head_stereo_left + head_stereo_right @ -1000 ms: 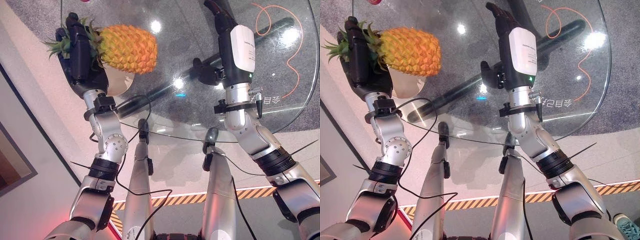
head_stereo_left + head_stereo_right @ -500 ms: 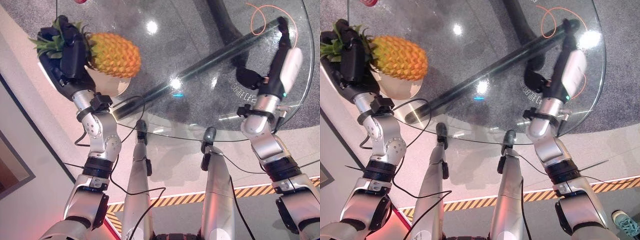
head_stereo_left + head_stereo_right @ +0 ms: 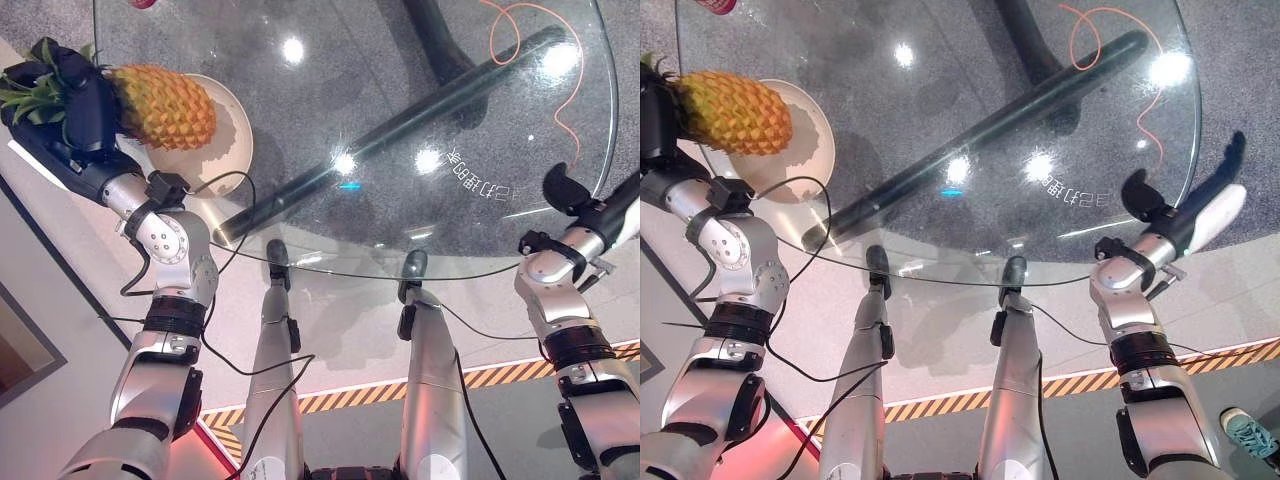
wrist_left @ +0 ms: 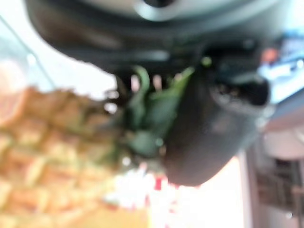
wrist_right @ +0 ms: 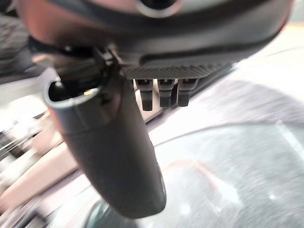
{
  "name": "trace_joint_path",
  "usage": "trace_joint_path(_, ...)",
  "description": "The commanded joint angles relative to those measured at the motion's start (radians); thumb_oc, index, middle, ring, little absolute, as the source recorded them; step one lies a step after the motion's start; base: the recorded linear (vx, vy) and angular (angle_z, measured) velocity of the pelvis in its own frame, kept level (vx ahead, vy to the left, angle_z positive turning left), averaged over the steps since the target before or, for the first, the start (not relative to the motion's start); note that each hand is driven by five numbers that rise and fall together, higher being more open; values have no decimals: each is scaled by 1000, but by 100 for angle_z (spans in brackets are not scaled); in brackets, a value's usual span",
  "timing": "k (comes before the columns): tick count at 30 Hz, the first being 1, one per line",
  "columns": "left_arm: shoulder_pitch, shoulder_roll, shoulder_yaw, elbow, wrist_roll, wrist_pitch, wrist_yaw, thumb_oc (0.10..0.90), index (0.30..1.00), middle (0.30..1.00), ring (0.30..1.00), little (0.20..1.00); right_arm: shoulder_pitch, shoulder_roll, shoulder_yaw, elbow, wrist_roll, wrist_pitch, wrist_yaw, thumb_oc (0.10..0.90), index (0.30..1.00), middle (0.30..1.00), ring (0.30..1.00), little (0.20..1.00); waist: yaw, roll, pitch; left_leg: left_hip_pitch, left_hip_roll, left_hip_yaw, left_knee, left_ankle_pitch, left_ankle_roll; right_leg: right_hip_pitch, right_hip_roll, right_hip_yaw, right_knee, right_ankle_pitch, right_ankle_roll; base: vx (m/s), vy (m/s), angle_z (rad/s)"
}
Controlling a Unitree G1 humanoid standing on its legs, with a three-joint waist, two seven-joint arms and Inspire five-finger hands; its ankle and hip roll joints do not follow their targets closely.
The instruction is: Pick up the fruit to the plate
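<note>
The pineapple (image 3: pixel 165 105), upper left of the frame, is held by its green crown (image 4: pixel 147 118) in the left hand (image 3: pixel 75 120), whose dark fingers (image 4: pixel 209 128) curl round the leaves; its orange body lies roughly level above the left part of the cream plate (image 3: pixel 228 150), and whether the underside already touches the plate cannot be told. The plate rests near the left rim of the round glass bench (image 3: pixel 400 130), through which a dark base bar (image 3: pixel 400 120) and grey floor are seen. An orange cord (image 3: pixel 560 90) curves at the upper right, and a small red object (image 3: pixel 143 3) sits at the top edge, cut off by the frame. The right hand (image 3: pixel 1200 215) is at the right edge of the bench, away from the fruit; in its wrist view the thumb (image 5: pixel 109 156) and the short row of fingers (image 5: pixel 164 92) appear relaxed and hold nothing. Handling, as a judgement: the fruit is probably fairly heavy, rigid and rough-skinned, so it is unlikely to slip; the leafy crown is the narrowest hold but may bend or tear under the weight, and the body tends to swing below it. A slow descent onto the plate centre seems advisable before release.
</note>
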Motion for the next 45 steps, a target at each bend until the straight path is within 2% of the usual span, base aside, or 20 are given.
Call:
trace_joint_path(1, -152, 143, 15, 14, 143, -157, 82, 100, 300, 300, 300, 200, -62, -15, -63, 57, 83, -121, -103, 800, 900, 900, 900, 900, 12, -78, -23, 46, -65, 46, 70, -137, 52, 117, 131, -48, -248, 139, -45, 0, 0, 0)
trace_joint_path(5, -204, 177, -17, 94, 226, -139, 184, 100, 300, 300, 300, 200, -91, -30, -87, 249, 192, -182, -70, 800, 900, 900, 900, 900, 14, -71, -23, 42, -62, 45, 77, -139, 52, 114, 129, -49, -245, 135, -48, 0, 0, 0)
trace_joint_path(8, -231, 196, -39, 133, 257, -122, 232, 100, 300, 300, 300, 200, -102, -47, -97, 329, 199, -180, -73, 800, 900, 900, 900, 900, 13, -68, -23, 31, -62, 44, 80, -132, 53, 105, 127, -48, -246, 143, -49, 14, 6, 0)
trace_joint_path(12, -263, 218, -66, 195, 256, -108, 250, 100, 300, 300, 300, 200, -103, -59, -110, 450, 333, -196, 7, 800, 900, 900, 900, 900, 13, -64, -23, 32, -59, 43, 90, -145, 52, 108, 126, -47, -237, 128, -49, 20, 6, -1)
trace_joint_path(13, -274, 226, -70, 211, 257, -103, 252, 100, 300, 300, 300, 200, -103, -62, -114, 485, 348, -198, 29, 800, 900, 900, 900, 900, 12, -64, -23, 23, -59, 42, 89, -134, 54, 100, 125, -47, -240, 138, -51, 0, 0, 0)
trace_joint_path(16, -290, 238, -89, 243, 271, -91, 270, 100, 300, 300, 300, 200, -101, -64, -106, 533, 356, -176, 41, 800, 900, 900, 900, 900, 11, -64, -23, 24, -58, 41, 94, -139, 55, 101, 127, -45, -238, 135, -51, 0, 0, 0)
trace_joint_path(21, -309, 248, -115, 292, 303, -81, 286, 100, 300, 300, 300, 200, -94, -76, -98, 611, 405, -96, 76, 800, 900, 900, 900, 900, 11, -66, -23, 21, -58, 40, 95, -138, 57, 99, 130, -42, -236, 132, -54, 8, 2, 0)
trace_joint_path(23, -316, 249, -129, 309, 311, -65, 288, 100, 300, 300, 300, 200, -74, -73, -93, 641, 435, -44, 113, 800, 900, 900, 900, 900, 9, -67, -23, 25, -56, 40, 103, -151, 58, 104, 132, -41, -226, 119, -55, 0, 0, 0)
trace_joint_path(24, -319, 250, -129, 309, 311, -65, 288, 100, 300, 300, 300, 200, -76, -74, -95, 642, 436, -43, 115, 800, 900, 900, 900, 900, 9, -67, -23, 19, -57, 40, 101, -143, 59, 99, 132, -41, -229, 127, -56, 0, 0, 0)
trace_joint_path(26, -324, 250, -137, 324, 288, -51, 272, 100, 300, 300, 300, 200, -50, -59, -93, 667, 494, 33, 204, 800, 900, 900, 900, 900, 6, -69, -23, 17, -54, 41, 107, -145, 60, 94, 134, -40, -222, 125, -57, 18, -3, 0)
trace_joint_path(29, -318, 242, -140, 332, 270, -35, 237, 100, 300, 300, 300, 200, -28, -38, -88, 688, 547, 72, 288, 800, 900, 900, 900, 900, 8, -73, -23, 23, -54, 40, 113, -157, 61, 99, 137, -38, -213, 116, -59, 25, -11, -1)
trace_joint_path(35, -307, 217, -139, 346, 268, -20, 212, 100, 300, 300, 300, 200, -14, -8, -77, 694, 545, 114, 388, 800, 900, 900, 900, 900, 6, -79, -23, 20, -56, 39, 125, -161, 63, 94, 141, -35, -203, 115, -62, 0, 0, 0)
trace_joint_path(45, -318, 198, -134, 397, 273, -19, 184, 100, 300, 300, 300, 200, -29, 39, -40, 694, 506, 121, 465, 800, 900, 900, 900, 900, 3, -83, -23, 13, -56, 38, 129, -159, 61, 83, 149, -29, -194, 112, -67, 0, 0, 0)
